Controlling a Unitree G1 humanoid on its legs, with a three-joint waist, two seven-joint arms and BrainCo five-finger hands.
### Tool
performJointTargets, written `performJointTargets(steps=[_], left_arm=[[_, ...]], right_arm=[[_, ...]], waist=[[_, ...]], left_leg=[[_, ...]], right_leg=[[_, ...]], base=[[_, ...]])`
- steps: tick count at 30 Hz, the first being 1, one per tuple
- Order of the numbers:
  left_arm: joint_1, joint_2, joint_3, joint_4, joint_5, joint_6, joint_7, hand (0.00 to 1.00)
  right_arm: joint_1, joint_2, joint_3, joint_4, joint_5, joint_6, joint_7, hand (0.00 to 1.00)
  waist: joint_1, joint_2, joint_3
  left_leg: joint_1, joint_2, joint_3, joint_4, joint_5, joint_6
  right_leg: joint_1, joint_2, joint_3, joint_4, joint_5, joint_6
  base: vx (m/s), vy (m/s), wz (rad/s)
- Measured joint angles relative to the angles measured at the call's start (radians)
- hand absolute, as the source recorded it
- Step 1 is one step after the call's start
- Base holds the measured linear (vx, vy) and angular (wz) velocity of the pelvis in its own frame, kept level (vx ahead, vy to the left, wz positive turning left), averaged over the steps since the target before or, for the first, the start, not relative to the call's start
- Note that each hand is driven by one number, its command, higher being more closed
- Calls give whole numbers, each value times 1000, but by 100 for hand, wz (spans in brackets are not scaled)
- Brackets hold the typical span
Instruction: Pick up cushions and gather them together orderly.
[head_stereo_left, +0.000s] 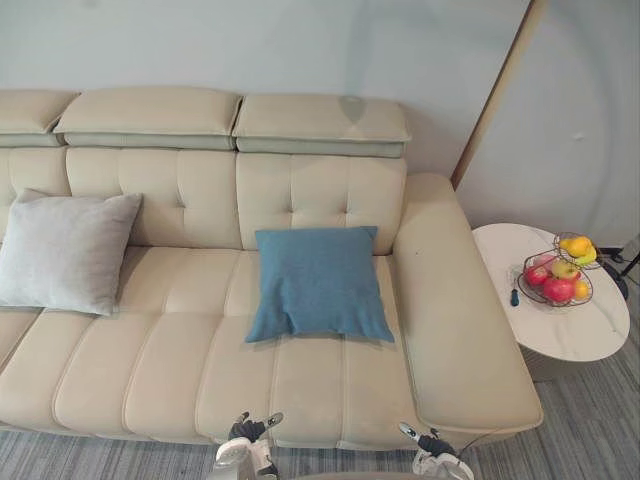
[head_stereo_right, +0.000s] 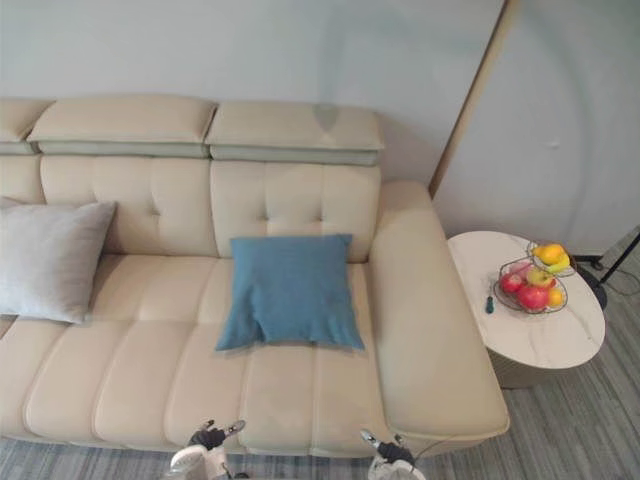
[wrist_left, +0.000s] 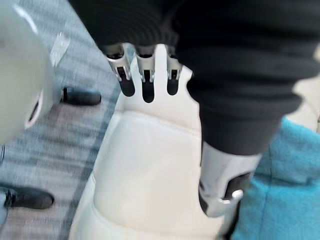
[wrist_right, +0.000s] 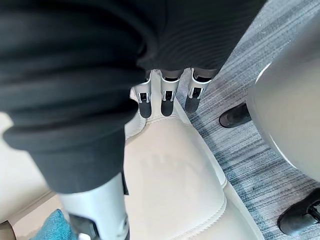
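A blue cushion leans against the backrest of a beige sofa, on the seat nearest the right armrest. A grey cushion stands on the seat at the far left. Both hands hang low in front of the sofa's front edge, well short of the cushions. My left hand is open, its fingers straight over the seat edge and holding nothing, with the blue cushion beside its thumb. My right hand is open too, its fingers straight and empty above the seat's corner.
The wide right armrest borders the blue cushion. Beyond it stands a round white side table with a wire basket of fruit. A slanted wooden pole runs up the wall. Grey striped carpet lies in front.
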Motion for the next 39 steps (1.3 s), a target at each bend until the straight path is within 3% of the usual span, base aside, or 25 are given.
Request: performJointTargets(steps=[8,12,14,19,22,24,25,26,27,28,30,31,32,33,35,38,39], left_arm=[[-1,-1,10,2,-6,1,-15,0],[-9,-10,23,-22,-8,0,-15,0],[-12,-10,23,-23,-13,0,-15,0],[-25,-1,22,-24,-38,-1,-13,0],[-25,-1,24,-24,-38,-1,-11,0],[-31,-22,25,-29,-39,-1,-9,0],[-40,-22,23,-35,-40,-3,-9,0],[-40,-21,16,-47,-40,-3,-7,0],[-32,-19,17,-57,-40,-4,-6,0],[-28,-15,20,-65,-41,-4,-2,0],[-8,-25,24,-69,-49,-4,11,0],[-12,-21,22,-74,-55,-4,15,0],[-24,-18,22,-73,-68,-3,21,0],[-30,-24,7,-73,-79,-2,28,0],[-22,-23,-10,-73,-85,-3,31,0],[-13,-26,-19,-84,-85,-5,30,0],[-14,-25,-27,-85,-85,-4,20,0]], right_arm=[[-15,-22,1,18,0,5,0,0],[-24,-24,10,15,0,5,-3,0],[-25,-23,16,13,0,5,-3,0],[-50,-18,39,14,-10,17,-3,0],[-74,-17,80,16,-18,20,-3,0],[-77,-21,79,11,-39,19,-5,0],[-77,-20,79,11,-44,19,-5,0],[-74,-18,80,14,-46,17,-4,0],[-72,-15,81,20,-46,17,-4,0],[-72,-7,82,22,-46,17,-3,0],[-95,-11,91,21,-46,17,-4,0],[-111,-9,102,20,-46,18,-5,0],[-127,-8,103,21,-45,18,-5,0],[-140,-14,103,21,-44,18,-10,0],[-125,-14,103,20,-43,19,-19,0],[-107,-20,100,18,-37,18,-23,0],[-100,-29,96,17,-36,17,-29,0]], waist=[[-7,12,12],[-5,5,33],[-11,-5,35],[-7,-26,38],[1,-14,49],[1,9,58],[-3,3,57],[-4,0,55],[2,-4,53],[2,-15,49],[20,12,22],[21,9,35],[22,12,53],[15,40,76],[8,49,82],[5,37,80],[-4,28,87]], left_leg=[[14,9,28,2,-4,-2],[-39,14,-7,170,-122,-4],[-50,8,7,190,-144,-4],[-61,10,98,220,-186,3],[-85,44,136,285,-214,37],[-86,61,114,305,-222,49],[-89,56,100,320,-223,50],[-91,52,58,333,-223,50],[-97,48,41,340,-222,49],[-112,39,21,355,-222,49],[-177,56,-13,352,-203,33],[-213,53,-25,372,-199,28],[-240,54,-36,390,-195,23],[-272,75,-76,399,-171,15],[-278,80,-115,375,-134,-6],[-239,72,-131,243,-32,-19],[-247,73,-128,296,-64,2]], right_leg=[[-4,9,31,16,0,-4],[-71,4,116,76,-15,-1],[-94,1,146,75,-9,4],[-154,20,251,47,60,-2],[-212,55,177,73,135,-46],[-226,48,152,150,88,-38],[-254,35,132,310,-2,-48],[-255,20,121,450,-60,-29],[-258,6,120,494,-79,-19],[-262,3,127,498,-85,-10],[-232,22,141,375,-107,12],[-239,12,133,352,-129,17],[-237,13,119,327,-146,6],[-236,33,84,310,-128,-15],[-238,45,45,319,-125,-27],[-260,38,8,327,-117,-67],[-270,32,-6,332,-106,-84]], base=[[-8,-2,-11],[-47,29,-51],[-23,67,-58],[7,58,-79],[-2,6,-100],[-19,-7,-29],[66,-58,68],[61,-69,92],[38,-95,92],[-60,-118,60],[-72,-192,31],[-74,-175,19],[-202,-214,41],[-201,-187,43],[-159,-143,53],[-202,-160,33],[-122,-77,19]])
